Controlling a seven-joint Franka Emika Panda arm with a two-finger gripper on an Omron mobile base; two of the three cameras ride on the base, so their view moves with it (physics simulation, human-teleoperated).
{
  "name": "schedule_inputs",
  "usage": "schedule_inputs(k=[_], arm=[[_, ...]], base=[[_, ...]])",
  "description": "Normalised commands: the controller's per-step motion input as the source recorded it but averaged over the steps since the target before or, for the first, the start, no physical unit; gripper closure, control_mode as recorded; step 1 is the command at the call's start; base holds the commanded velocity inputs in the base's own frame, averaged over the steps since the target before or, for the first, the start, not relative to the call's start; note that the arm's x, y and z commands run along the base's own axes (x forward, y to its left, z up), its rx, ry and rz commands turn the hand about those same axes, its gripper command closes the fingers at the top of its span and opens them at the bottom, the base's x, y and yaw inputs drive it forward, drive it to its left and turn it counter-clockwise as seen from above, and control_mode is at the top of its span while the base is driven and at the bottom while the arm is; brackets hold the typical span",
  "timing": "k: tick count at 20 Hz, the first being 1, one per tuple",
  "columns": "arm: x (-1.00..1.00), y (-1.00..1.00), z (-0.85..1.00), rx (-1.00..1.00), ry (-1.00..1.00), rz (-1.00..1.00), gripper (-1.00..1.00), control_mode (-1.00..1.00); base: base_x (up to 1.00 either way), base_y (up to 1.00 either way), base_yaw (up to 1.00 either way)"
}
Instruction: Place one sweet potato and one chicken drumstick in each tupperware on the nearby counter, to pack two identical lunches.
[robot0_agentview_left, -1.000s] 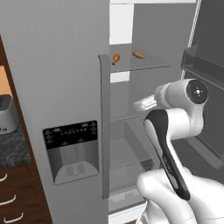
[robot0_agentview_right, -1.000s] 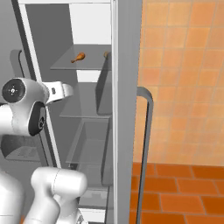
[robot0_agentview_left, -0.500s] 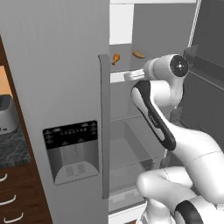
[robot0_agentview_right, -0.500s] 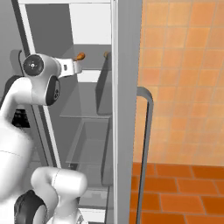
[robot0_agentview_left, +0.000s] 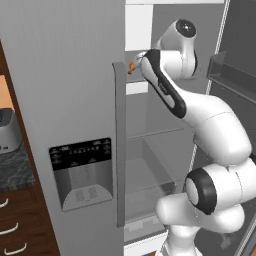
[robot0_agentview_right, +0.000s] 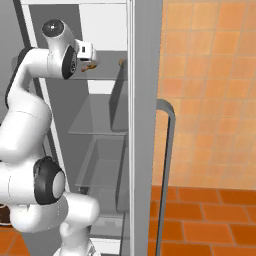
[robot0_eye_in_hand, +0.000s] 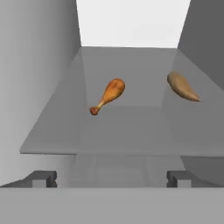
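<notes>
**Open fridge, upper glass shelf**

Facing into a grey fridge (robot0_agentview_left: 75, 75) with its door swung open and a translucent glass shelf (robot0_eye_in_hand: 122, 127) stretching ahead. Hovering at the shelf's near edge, the gripper (robot0_eye_in_hand: 111, 178) with fingertips (robot0_eye_in_hand: 43, 178) standing wide apart, gripping nothing. Lying ahead of the fingers and slightly toward the left one, the chicken drumstick (robot0_eye_in_hand: 108, 95), thick end pointing away and thin bone end pointing back toward the fingers, resting flat on the shelf. Sitting farther toward the right finger's side and about as deep, the sweet potato (robot0_eye_in_hand: 183, 86), well apart from the drumstick and close to the fridge's side wall. Showing in the left base view as a small orange spot beside the hand, the same drumstick (robot0_agentview_left: 132, 67), peeking past the door edge. Reaching high into the top compartment, the white arm (robot0_agentview_right: 35, 115). Standing well off to the left, beyond the fridge, the counter (robot0_agentview_left: 15, 167) with a grey toaster on it.
</notes>
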Motion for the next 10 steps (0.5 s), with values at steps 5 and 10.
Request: schedule_inputs(k=[5, 10], arm=[[0.73, 0.19, -0.85, 0.00, 0.08, 0.00, -1.00, -1.00], [0.95, 0.17, -0.53, 0.00, 0.00, 0.00, -1.00, -1.00]], base=[[0.00, 0.00, 0.00], [0.00, 0.00, 0.00]])
